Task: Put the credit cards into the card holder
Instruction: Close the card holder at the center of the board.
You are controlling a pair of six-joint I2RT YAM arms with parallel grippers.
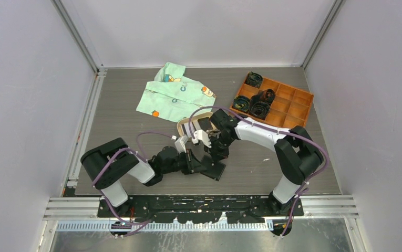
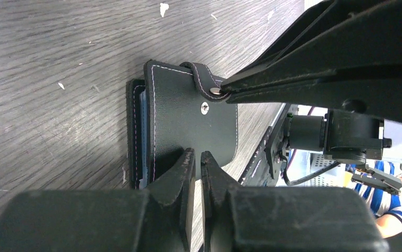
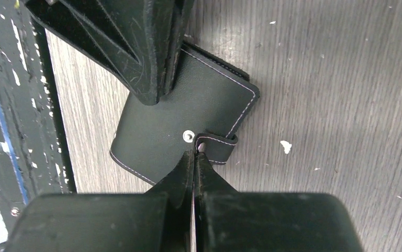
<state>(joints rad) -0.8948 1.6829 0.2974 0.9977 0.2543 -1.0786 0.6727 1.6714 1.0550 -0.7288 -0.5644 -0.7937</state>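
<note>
While scanning from overhead, spot card holder [image 1: 213,169] flat on table [image 1: 272,163] near front edge, left gripper [image 1: 196,161] and right gripper [image 1: 213,156] meeting over it; farther back, note tan tray [image 1: 188,123], green cloth [image 1: 175,94], orange box [image 1: 310,100]. Via left wrist: see card holder folded closed, left fingers [image 2: 180,173] almost touching, only a slit between, tips planted on cover's near edge; right tip pressed on snap tab [image 2: 204,79]. Via right wrist: see right fingers [image 3: 183,173] squeezed together, tips against tab beside stud [image 3: 188,135]; left tips bearing on card holder's far edge.
</note>
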